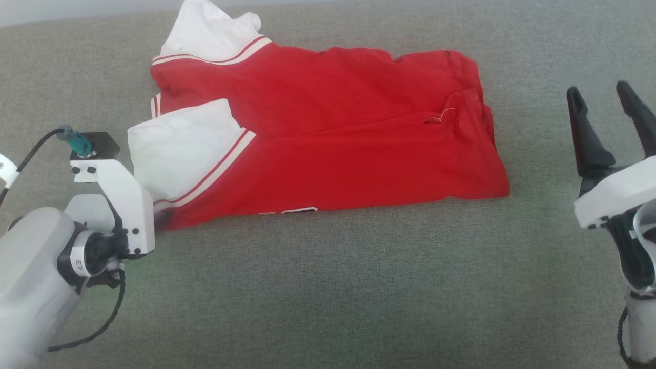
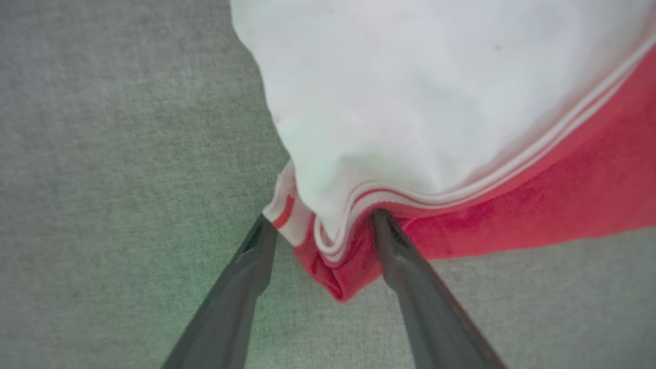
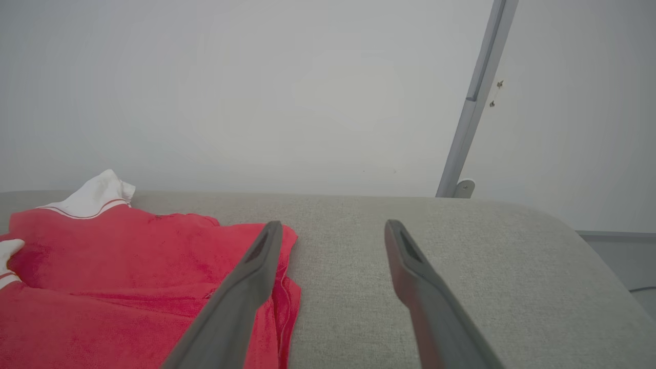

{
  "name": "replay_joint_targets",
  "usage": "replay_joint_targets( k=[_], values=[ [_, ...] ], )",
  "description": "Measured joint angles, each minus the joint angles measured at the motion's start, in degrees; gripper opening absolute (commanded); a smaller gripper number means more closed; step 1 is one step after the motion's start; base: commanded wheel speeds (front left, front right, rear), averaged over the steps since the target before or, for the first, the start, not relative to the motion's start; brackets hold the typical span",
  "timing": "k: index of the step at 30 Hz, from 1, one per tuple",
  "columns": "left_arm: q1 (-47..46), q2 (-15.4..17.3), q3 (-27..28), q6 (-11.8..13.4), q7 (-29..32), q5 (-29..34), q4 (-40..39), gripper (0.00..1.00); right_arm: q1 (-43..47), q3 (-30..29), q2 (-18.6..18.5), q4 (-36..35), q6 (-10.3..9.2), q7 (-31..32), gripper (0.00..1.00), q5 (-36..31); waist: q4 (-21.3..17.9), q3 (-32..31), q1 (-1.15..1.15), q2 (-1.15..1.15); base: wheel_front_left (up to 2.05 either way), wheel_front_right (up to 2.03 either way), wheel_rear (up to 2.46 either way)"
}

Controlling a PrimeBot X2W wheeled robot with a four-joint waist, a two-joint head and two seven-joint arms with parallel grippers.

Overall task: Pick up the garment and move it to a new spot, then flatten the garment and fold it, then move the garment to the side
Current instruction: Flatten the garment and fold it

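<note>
The red jersey with white sleeves and striped trim [image 1: 333, 143] lies folded on the grey fabric-covered bench [image 1: 328, 287], its long axis running left to right across the head view; the left hand [image 2: 322, 220] is nearer, its spread, unclosed fingers straddling the jersey's near-left corner; the right hand [image 1: 599, 92] stands open too, well apart beyond the jersey's right edge

Red garment [image 1: 333, 133], white-and-red striped trim [image 1: 215, 166], grey cushion [image 1: 328, 287]
</note>
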Motion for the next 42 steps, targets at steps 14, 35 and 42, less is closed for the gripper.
replay_joint_targets(
  k=[14,35,42],
  values=[
    [-2.7,-4.1,-1.1,-3.4,-0.6,-0.1,4.7,0.00,1.6,0.7,0.6,4.8,0.00,19.5,1.00,4.4,2.7,-0.1,0.00,0.00,0.00,0.00,0.00],
    [-6.5,-8.9,-2.0,-7.6,-2.6,0.1,8.1,0.00,-7.2,0.1,1.7,16.8,0.00,39.2,0.48,-0.3,7.9,3.3,0.00,0.00,0.00,0.00,0.00],
    [-7.0,-9.2,-2.2,-8.1,-2.5,0.1,9.0,0.00,-8.7,-0.6,1.9,17.7,0.05,41.6,0.00,-1.2,7.9,3.1,0.00,0.00,0.00,0.00,0.00]
  ],
)
